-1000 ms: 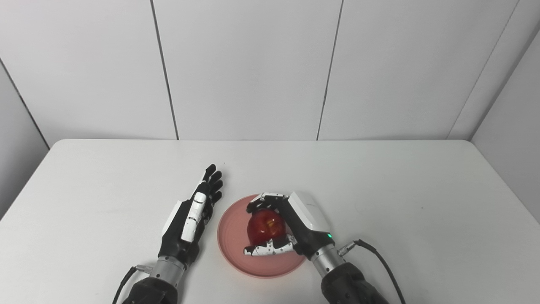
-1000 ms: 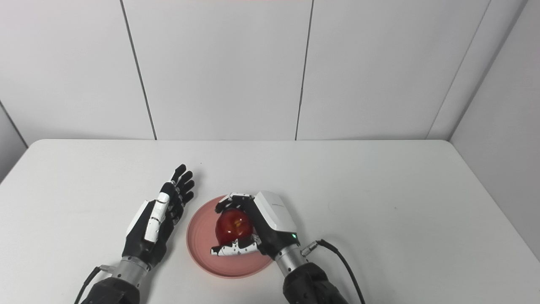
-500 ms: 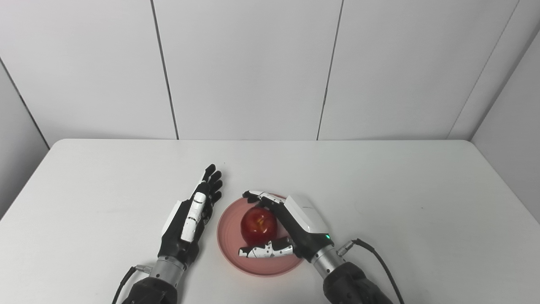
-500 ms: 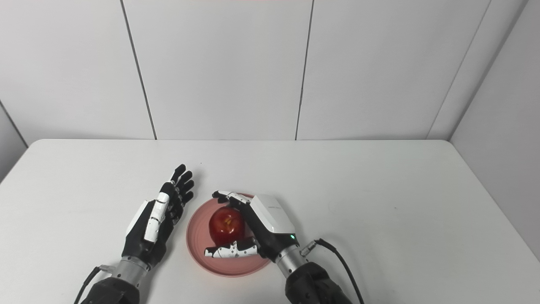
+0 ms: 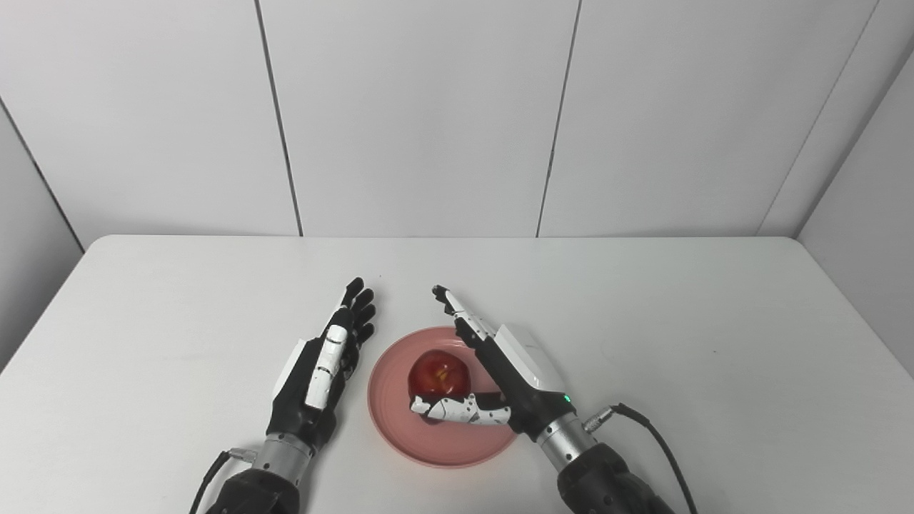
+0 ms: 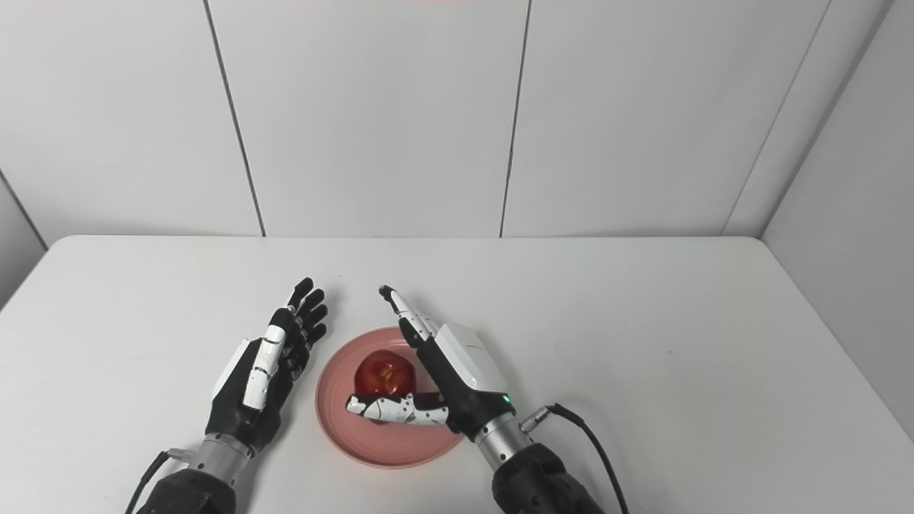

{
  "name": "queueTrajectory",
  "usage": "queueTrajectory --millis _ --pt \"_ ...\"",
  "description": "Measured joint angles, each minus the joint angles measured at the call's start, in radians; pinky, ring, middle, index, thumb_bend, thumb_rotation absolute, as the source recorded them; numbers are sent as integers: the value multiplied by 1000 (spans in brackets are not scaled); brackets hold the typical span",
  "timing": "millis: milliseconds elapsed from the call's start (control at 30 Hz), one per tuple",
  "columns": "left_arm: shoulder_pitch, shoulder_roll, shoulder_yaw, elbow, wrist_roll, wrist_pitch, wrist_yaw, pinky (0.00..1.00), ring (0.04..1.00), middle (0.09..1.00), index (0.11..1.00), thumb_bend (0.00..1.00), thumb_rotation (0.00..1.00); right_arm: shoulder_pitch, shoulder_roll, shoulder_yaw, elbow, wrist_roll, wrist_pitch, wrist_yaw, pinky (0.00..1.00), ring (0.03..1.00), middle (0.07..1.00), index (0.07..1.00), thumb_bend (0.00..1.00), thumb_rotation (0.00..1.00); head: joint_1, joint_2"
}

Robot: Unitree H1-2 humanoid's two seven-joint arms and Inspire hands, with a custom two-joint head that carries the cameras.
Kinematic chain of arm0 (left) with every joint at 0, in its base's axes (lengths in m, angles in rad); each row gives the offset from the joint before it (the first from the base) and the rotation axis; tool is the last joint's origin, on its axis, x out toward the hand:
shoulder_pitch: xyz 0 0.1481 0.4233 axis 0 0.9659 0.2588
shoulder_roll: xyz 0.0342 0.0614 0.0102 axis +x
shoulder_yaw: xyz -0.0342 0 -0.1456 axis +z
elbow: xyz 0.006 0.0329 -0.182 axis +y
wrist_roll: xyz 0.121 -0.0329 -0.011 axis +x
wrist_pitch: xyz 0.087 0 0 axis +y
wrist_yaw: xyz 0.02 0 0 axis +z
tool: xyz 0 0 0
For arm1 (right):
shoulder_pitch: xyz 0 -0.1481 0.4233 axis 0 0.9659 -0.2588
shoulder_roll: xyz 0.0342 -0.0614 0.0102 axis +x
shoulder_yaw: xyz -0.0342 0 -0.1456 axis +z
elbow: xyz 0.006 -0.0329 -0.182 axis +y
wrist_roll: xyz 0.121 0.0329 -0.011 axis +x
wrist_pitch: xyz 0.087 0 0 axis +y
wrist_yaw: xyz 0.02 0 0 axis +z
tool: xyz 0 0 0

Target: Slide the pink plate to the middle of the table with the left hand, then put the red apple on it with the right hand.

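The pink plate (image 5: 400,428) lies near the table's front middle, and the red apple (image 5: 437,373) rests on it. My right hand (image 5: 500,364) is open just right of the apple, its fingers stretched straight toward the back and its thumb lying in front of the apple. Whether the thumb touches the fruit I cannot tell. My left hand (image 5: 321,364) is open and flat, edge-on to the table, just left of the plate and apart from it.
The white table (image 5: 678,321) is bounded by grey wall panels behind and at both sides. A black cable (image 5: 646,428) trails from my right wrist across the table toward the front edge.
My right hand's fingers have uncurled from around the apple and straightened out. The apple now sits free on the plate. The left hand has stayed put.
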Motion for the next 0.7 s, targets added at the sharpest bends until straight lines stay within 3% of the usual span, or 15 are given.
queueTrajectory --millis 100,133,167,233,267,333,433,700 --pt "0 0 0 0 -1 0 0 1000 1000 1000 1000 583 1000 11 0 -23 0 14 -16 -8 838 944 989 1000 784 876 -2 -2" --pt "0 0 0 0 -1 0 0 1000 1000 1000 1000 587 1000 19 1 -31 0 11 -22 -23 677 789 976 992 817 932 -2 -2" --pt "0 0 1 0 -1 1 0 1000 1000 1000 1000 588 1000 27 2 -39 0 2 -24 -40 610 732 972 990 827 961 -2 -2" --pt "0 0 3 0 0 1 0 1000 1000 1000 1000 588 1000 41 7 -64 0 -28 -24 -78 573 721 973 994 827 990 -2 -2" --pt "0 1 3 0 0 1 0 1000 1000 1000 1000 589 1000 45 8 -75 0 -23 -24 -82 743 845 987 997 782 958 -2 -3" --pt "-1 0 3 0 3 2 1 1000 1000 1000 1000 591 1000 52 10 -101 4 39 -26 -78 907 960 998 1000 717 946 -2 -5" --pt "-1 0 3 0 5 3 2 1000 1000 1000 1000 593 1000 53 10 -135 11 104 -27 -76 958 995 1000 1000 689 959 0 -3" --pt "-1 0 13 0 4 3 3 1000 1000 1000 1000 586 1000 54 35 -188 19 177 -27 -78 964 987 1000 1000 655 1000 -9 0"
